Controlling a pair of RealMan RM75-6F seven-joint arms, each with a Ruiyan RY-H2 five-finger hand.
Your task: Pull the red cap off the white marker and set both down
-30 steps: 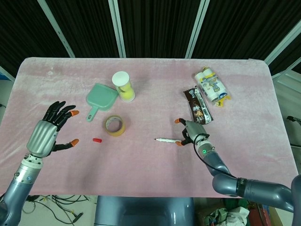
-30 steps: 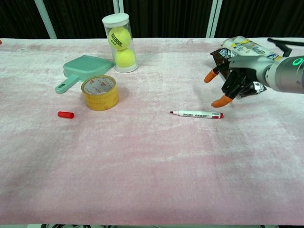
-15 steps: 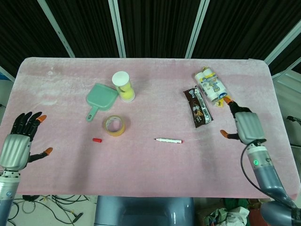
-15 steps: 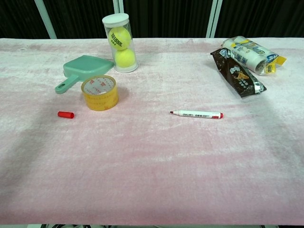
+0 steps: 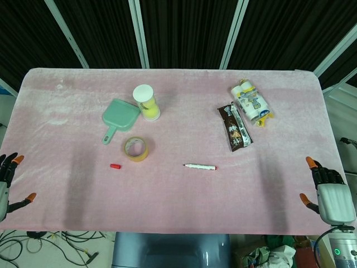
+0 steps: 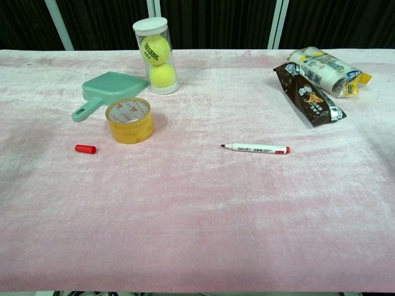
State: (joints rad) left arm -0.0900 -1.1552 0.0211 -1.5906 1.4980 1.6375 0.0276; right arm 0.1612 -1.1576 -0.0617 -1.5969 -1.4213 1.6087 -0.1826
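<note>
The white marker lies uncapped on the pink tablecloth near the middle, its tip pointing left. The red cap lies apart from it to the left, in front of the tape roll. My left hand shows only at the head view's far left edge, off the table's front corner, fingers spread and empty. My right hand sits at the lower right over the table's front corner, fingers apart, holding nothing. The chest view shows neither hand.
A yellow tape roll, a green dustpan and a tennis-ball tube stand at the left back. A dark snack bag and a white-yellow packet lie at the right back.
Both hands have drawn back: the right one left the marker and moved to the lower right, the left one retreated to the far left edge. Marker and cap stayed put.
</note>
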